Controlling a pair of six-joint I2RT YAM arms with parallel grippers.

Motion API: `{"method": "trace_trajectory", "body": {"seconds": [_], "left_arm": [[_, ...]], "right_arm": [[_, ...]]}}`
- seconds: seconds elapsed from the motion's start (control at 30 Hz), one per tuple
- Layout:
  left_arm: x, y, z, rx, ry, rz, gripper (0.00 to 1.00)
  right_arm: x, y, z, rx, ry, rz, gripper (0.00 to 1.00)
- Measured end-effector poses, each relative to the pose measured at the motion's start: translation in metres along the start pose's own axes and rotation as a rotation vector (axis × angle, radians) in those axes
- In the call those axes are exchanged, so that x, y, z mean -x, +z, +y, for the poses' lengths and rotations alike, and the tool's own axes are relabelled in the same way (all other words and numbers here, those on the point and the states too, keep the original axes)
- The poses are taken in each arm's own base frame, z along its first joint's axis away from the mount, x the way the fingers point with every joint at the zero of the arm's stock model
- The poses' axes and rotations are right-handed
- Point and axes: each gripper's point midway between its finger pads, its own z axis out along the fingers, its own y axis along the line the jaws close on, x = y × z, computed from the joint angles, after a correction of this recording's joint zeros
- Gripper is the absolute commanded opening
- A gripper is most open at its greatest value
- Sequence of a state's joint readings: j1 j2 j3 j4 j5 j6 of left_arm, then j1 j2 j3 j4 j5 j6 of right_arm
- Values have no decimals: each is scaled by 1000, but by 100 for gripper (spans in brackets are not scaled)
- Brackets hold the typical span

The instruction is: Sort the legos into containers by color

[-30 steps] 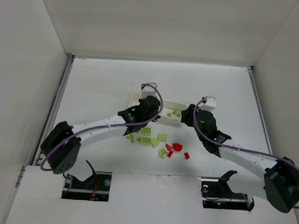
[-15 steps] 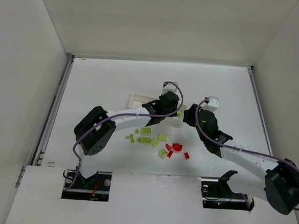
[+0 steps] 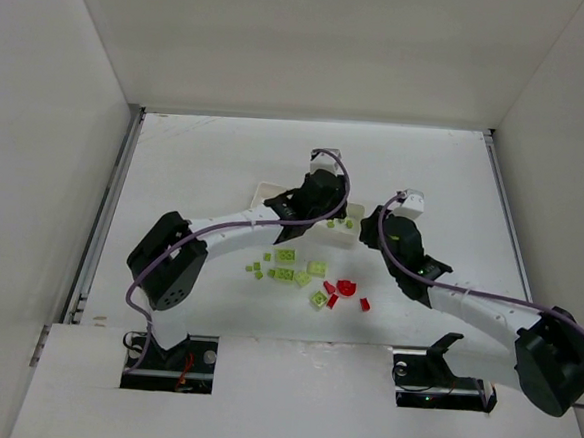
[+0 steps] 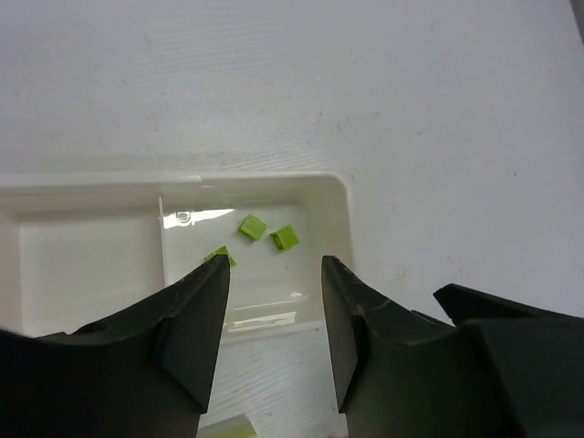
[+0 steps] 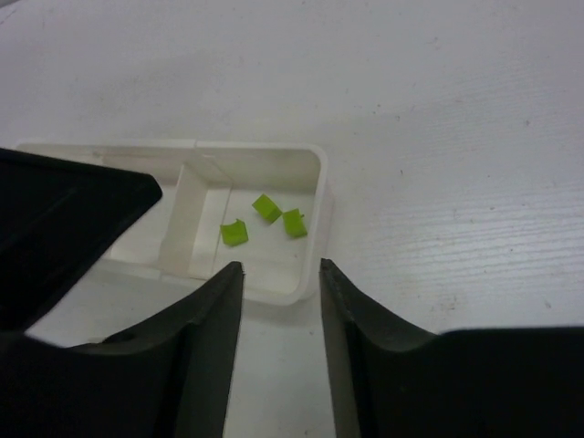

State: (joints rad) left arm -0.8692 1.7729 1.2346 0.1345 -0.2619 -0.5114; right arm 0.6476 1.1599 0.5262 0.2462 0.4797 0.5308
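At the white tray's (image 4: pixel 274 180) end, left gripper (image 4: pixel 274 264) and right gripper (image 5: pixel 280 267) both hang spread, holding nothing.
Three green legos (image 5: pixel 266 208) lie in its end compartment; loose legos (image 3: pixel 285 275), green and red, dot the counter (image 3: pixel 195 172) nearby.

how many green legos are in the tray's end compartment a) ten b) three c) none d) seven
b: the right wrist view shows three lime green legos lying inside the end compartment, and no others.

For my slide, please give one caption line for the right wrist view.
Open right gripper hovers near the white tray, whose end compartment holds three lime green legos.
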Motion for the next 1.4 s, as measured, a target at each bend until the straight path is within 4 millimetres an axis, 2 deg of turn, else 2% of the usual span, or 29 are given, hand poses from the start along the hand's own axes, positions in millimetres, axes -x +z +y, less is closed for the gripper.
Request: {"method": "trace_trajectory", "body": {"seconds": [0.1,0.23,0.3,0.43,0.53,0.63,0.73,0.83,0.93,1.03,1.23,1.33,1.4], "left_arm": [[8,-8,4,-6,-12,-22,36],[3,-30,29,21,-20,-33,35],[0,-44,49,51,-28,-40,35],[-13,-71,93,119,-47,-54,35],[-30,-92,123,166,-61,-60,37],[-41,-112,149,204,-88,-80,38],[-39,-127,170,233,-129,-123,38],[-37,-137,184,255,-169,-163,38],[-38,-142,192,265,-195,-182,39],[-43,-143,194,260,-210,-194,39],[-52,-143,198,260,-217,-192,39],[-50,-146,197,247,-225,-211,39],[-49,-147,196,240,-232,-222,39]], "right_arm": [[-2,-2,5,14,-6,5,31],[-16,-13,31,109,-27,46,30],[-36,-24,55,196,-61,108,36],[-90,-51,102,370,-167,272,61],[-120,-63,124,453,-248,362,71],[-132,-58,137,471,-292,404,77],[-129,-40,148,456,-286,415,86],[-125,-20,157,430,-276,413,93],[-130,-5,162,388,-280,425,98],[-142,2,158,337,-292,453,97],[-160,13,150,251,-288,504,85],[-164,15,148,226,-275,517,77],[-166,16,149,217,-270,523,67]]}}
